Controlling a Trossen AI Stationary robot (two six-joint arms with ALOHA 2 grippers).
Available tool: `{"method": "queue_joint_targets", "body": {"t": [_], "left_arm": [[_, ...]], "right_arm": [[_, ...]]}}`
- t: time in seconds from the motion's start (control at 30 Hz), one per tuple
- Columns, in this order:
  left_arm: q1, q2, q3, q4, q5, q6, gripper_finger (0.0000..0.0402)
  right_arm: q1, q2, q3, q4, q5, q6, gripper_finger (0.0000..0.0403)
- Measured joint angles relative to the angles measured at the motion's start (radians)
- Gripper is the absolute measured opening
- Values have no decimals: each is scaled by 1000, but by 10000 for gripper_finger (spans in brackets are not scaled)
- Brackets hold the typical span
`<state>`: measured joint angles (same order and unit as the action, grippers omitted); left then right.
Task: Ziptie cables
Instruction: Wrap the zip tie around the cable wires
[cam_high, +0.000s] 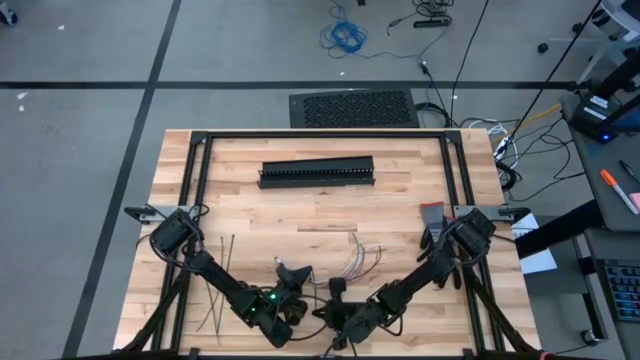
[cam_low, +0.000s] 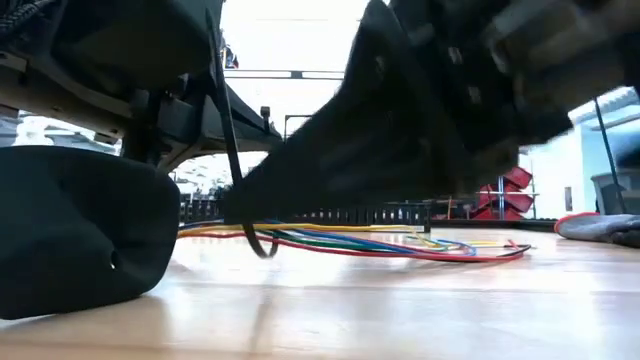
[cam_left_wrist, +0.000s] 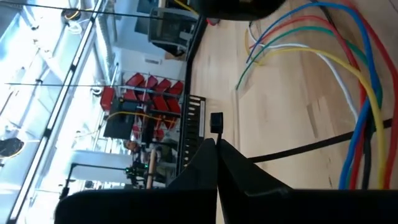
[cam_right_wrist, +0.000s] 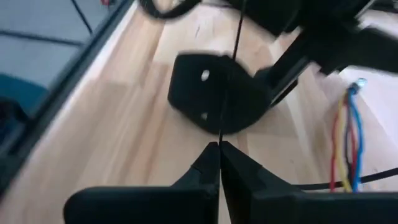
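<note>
**Operator:** What is sitting closest to you?

**Arm:** Closest are my own fingers. My right gripper (cam_right_wrist: 219, 155) is pinching shut on a thin, straight dark plastic ziptie (cam_right_wrist: 235, 68), which is running up from the closed tips. Just beyond it, my left gripper (cam_left_wrist: 216, 152) is also clamped shut; another length of dark strip is passing right by its tips, so I judge it is holding the same ziptie, though I cannot see the contact clearly. Both grippers are working near the table's front edge, close together.

**Operator:** And the cables?

**Arm:** The loose bundle of thin red, blue, yellow, green and white cables (cam_low: 400, 245) is lying flat on the pale wooden table (cam_high: 300, 215), just beyond my grippers. From low down, the strip is curling into a loop at the wires' near end.

**Operator:** How are you doing this step well?

**Arm:** I am judging that I need a firm pinch on both ends, with the loop staying around every wire while the tail is being fed into the head. Slack would let wires slip out.

**Operator:** Anything farther off?

**Arm:** A long black slotted plastic duct (cam_high: 317, 173) is resting well beyond, and spare dark strips (cam_high: 222, 270) are lying by my left arm.
</note>
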<state>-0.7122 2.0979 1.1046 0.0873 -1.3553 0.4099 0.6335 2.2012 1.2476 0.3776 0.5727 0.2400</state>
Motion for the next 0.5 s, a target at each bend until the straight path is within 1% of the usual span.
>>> {"method": "queue_joint_targets", "body": {"t": [0.1,0.23,0.33,0.5], "left_arm": [[-6,0,1,3,-13,2,0],[-24,0,1,7,-62,38,0],[-39,-1,2,31,-90,49,0],[-56,-2,3,39,-104,53,0]], "right_arm": [[-13,-16,0,-29,-4,61,0],[-34,-25,2,-82,-4,156,0],[-48,-25,2,-88,-3,196,0],[-59,-25,2,-85,2,243,0]]}}
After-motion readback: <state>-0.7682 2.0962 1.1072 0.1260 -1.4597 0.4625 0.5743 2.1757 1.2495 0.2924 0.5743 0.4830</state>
